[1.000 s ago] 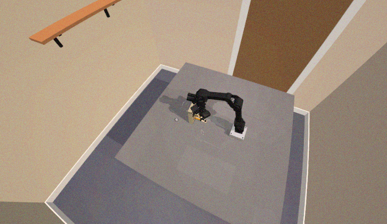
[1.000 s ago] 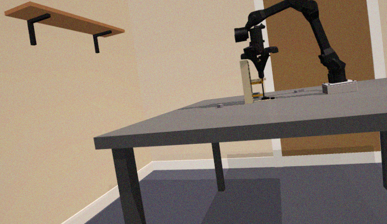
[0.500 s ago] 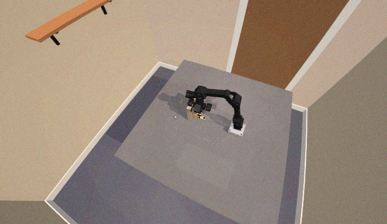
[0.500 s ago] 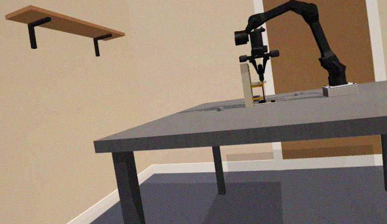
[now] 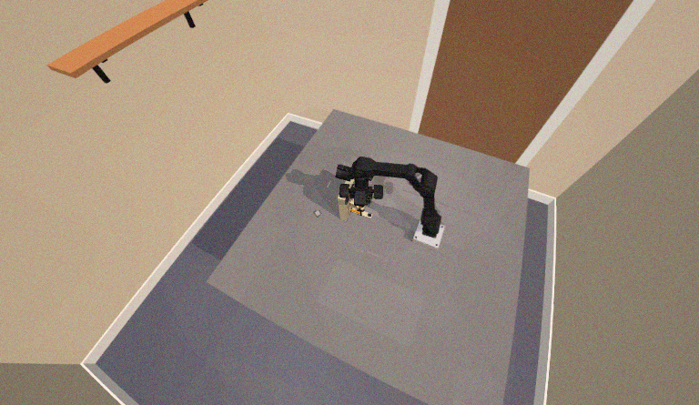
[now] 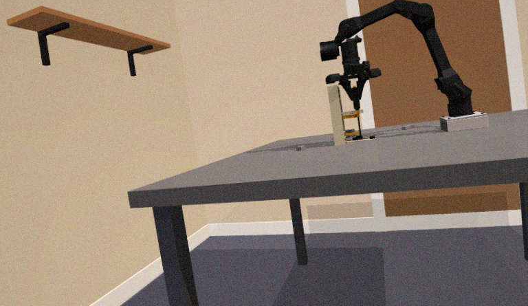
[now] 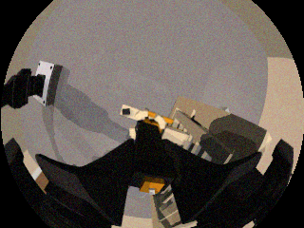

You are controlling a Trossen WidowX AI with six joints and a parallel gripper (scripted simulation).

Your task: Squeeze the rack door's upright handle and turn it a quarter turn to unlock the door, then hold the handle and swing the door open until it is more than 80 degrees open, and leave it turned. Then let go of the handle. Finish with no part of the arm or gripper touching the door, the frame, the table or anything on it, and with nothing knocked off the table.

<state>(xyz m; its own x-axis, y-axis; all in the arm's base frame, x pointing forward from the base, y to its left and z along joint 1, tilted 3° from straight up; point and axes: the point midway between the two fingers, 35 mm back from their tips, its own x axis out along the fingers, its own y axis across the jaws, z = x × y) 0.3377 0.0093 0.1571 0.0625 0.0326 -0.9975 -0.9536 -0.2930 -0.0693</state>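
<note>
The rack [image 5: 343, 208] [image 6: 335, 115] stands on the table [image 5: 288, 256] [image 6: 249, 170], with a tall cream upright panel and slotted parts beside it in the wrist view. My gripper [image 5: 359, 207] [image 6: 357, 108] [image 7: 148, 143] points straight down and is shut on the upper end of the door's upright handle [image 6: 359, 125], a thin dark post. Orange bars [image 6: 350, 115] [image 7: 161, 118] lie between the post and the rack. The fingers and gripper body hide the grip and much of the door, so the exact door angle and handle turn cannot be read.
A small grey block [image 5: 317, 213] [image 6: 300, 148] lies on the table beyond the rack's panel. Another small block [image 6: 406, 127] lies between the rack and the arm's white base [image 5: 429, 237] [image 6: 464, 122] [image 7: 47, 83]. A wooden shelf [image 5: 138, 27] [image 6: 89, 32] hangs on the wall.
</note>
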